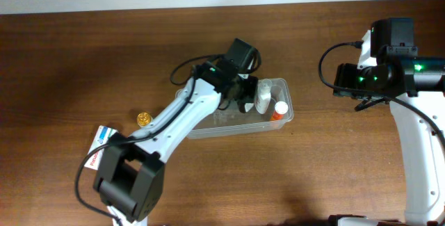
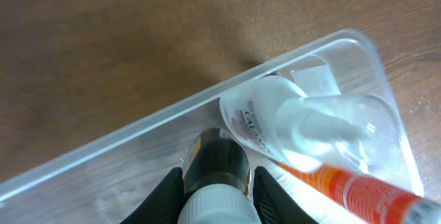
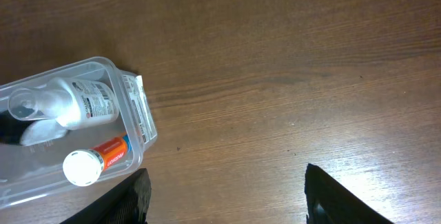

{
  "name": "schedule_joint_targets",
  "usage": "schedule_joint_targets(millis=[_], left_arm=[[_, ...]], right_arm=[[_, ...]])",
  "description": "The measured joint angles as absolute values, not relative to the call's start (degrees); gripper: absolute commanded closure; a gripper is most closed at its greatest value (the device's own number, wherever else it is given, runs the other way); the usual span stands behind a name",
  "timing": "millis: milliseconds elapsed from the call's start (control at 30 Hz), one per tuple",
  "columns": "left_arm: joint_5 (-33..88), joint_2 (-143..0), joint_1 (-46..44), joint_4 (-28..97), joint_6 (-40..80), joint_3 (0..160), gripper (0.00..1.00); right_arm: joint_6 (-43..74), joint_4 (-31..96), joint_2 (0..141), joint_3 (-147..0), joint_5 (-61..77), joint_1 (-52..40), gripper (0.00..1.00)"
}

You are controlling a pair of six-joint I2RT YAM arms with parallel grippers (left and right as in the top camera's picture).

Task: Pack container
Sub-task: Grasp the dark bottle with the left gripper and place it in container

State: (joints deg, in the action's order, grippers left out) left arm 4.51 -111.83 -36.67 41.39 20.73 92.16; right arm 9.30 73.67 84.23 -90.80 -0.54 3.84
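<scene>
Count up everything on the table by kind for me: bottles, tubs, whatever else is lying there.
Bottles: 3: white bottle, orange bottle, dark bottle between the left fingers
Clear container: 1
Small gold round object: 1
Flat printed packet: 1
Total: 6

Your overhead camera looks down at a slant from high above the wooden table point(image 1: 69, 59), taking in both arms. Your left wrist camera peers steeply down, very close, past the dark bottle point(image 2: 217, 160) between its fingers point(image 2: 162, 200) into the container point(image 2: 138, 124). Your right wrist camera sits farther back, angled down, catching the container's end at left. All three share that end.
</scene>
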Motion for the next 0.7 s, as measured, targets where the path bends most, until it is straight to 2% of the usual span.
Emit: schedule_joint_targets(millis=[200, 233, 300, 400, 500, 700], left_arm=[[4.5, -115.3, -37.8, 41.0, 24.2, 92.2, 0.98], [4.5, -115.7, -37.9, 41.0, 24.4, 92.2, 0.95], [4.5, -115.7, -37.9, 40.8, 24.8, 92.2, 0.74], [4.5, -115.7, -37.9, 40.7, 25.1, 92.2, 0.55], [4.5, -115.8, -37.9, 40.8, 25.6, 92.2, 0.53], [4.5, -115.8, -37.9, 40.8, 25.8, 92.2, 0.4]], right_arm=[[9.3, 73.7, 84.2, -90.8, -0.5, 3.8, 0.36], [9.3, 73.7, 84.2, -90.8, -0.5, 3.8, 0.36], [9.3, 73.7, 84.2, -90.8, -0.5, 3.8, 0.36], [9.3, 73.7, 84.2, -90.8, -0.5, 3.8, 0.36], [9.2, 73.7, 84.2, -90.8, -0.5, 3.8, 0.36], [9.2, 73.7, 84.2, -90.8, -0.5, 3.8, 0.36]])
